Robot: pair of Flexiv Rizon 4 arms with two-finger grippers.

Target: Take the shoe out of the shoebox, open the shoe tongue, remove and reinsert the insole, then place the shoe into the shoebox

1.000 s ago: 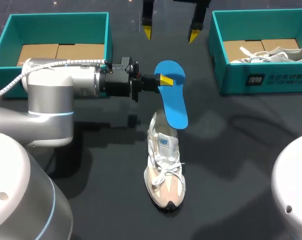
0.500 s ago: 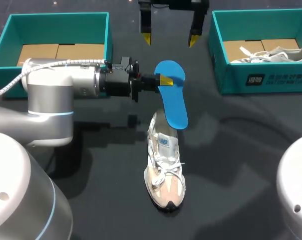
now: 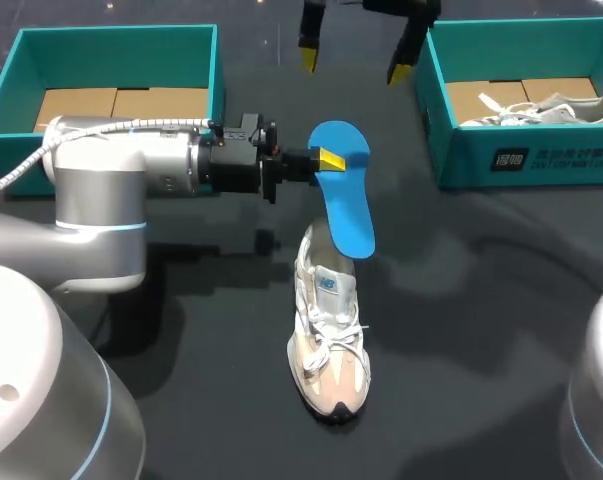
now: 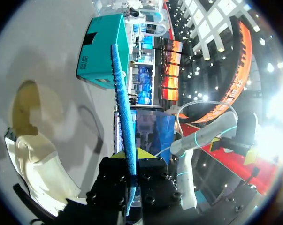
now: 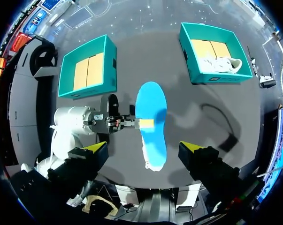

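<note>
A blue insole (image 3: 343, 195) hangs over the heel of the white and beige shoe (image 3: 329, 340), which stands on the dark table with its toe toward the near edge. My left gripper (image 3: 331, 160) is shut on the insole's side edge. In the left wrist view the insole (image 4: 124, 108) shows edge-on between the yellow tips of the left gripper (image 4: 130, 154), with the shoe (image 4: 38, 159) beside it. High above the table's far side, my right gripper (image 3: 352, 62) is open and empty. In its own view the right gripper (image 5: 146, 152) looks straight down on the insole (image 5: 151, 117).
A teal shoebox (image 3: 218, 70) with a bare cardboard floor stands at the far left. A second teal shoebox (image 3: 541, 160) at the far right holds another white shoe (image 3: 551, 105). Both boxes, left (image 5: 87, 89) and right (image 5: 214, 77), show in the right wrist view.
My right gripper has shifted a little to the right at the far side of the table, still open. The left arm, insole and shoe have not moved.
</note>
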